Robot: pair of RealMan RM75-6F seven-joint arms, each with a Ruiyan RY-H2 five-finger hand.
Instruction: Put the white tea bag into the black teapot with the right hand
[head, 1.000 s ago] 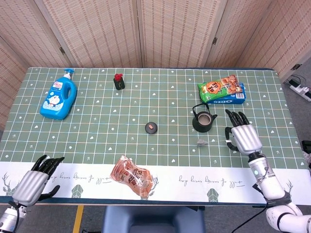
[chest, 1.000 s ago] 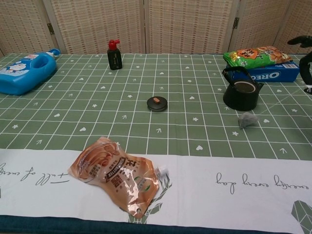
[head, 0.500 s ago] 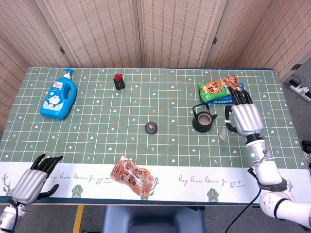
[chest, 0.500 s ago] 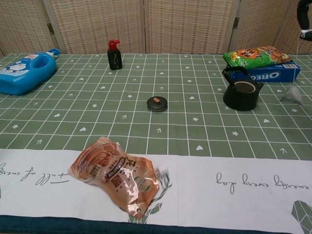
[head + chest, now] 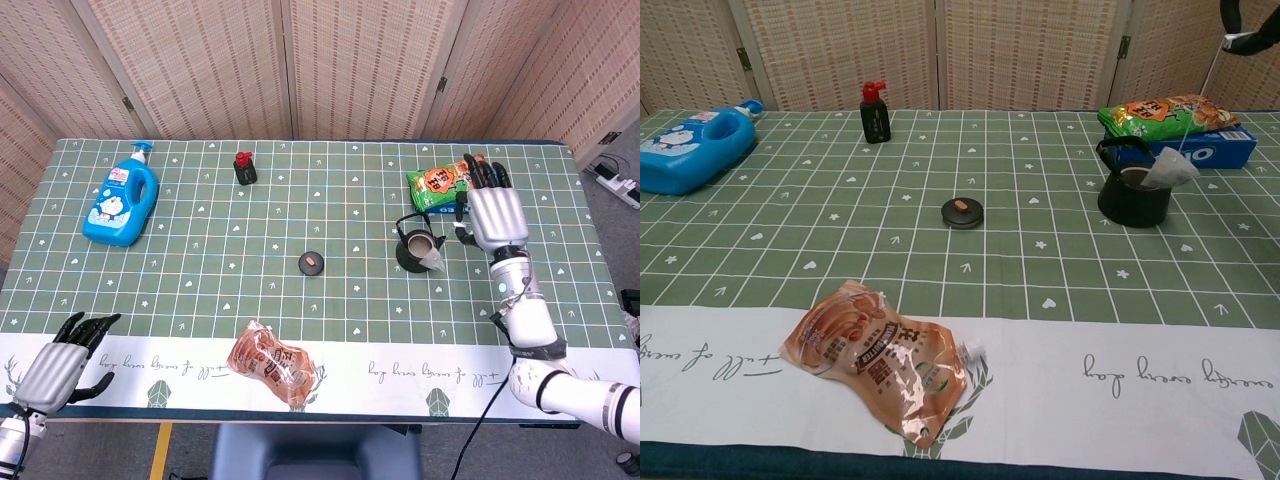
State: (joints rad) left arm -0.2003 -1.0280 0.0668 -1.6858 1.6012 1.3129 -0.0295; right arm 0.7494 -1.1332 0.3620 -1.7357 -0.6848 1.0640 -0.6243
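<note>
Tea bag (image 5: 1171, 168) is dangled by its string from the right robot hand (image 5: 487, 210), pinched up high so it hangs right at the teapot (image 5: 1133, 196) rim, probably for lowering in. Left robot hand (image 5: 62, 362) is left empty, fingers spread.

One teapot (image 5: 417, 248), one tea bag (image 5: 436, 262), one lid (image 5: 312, 263), one detergent bottle (image 5: 122, 203), one small dark bottle (image 5: 245, 168), two snack bags (image 5: 446, 179) (image 5: 274, 363), one biscuit box (image 5: 1200, 150).
</note>
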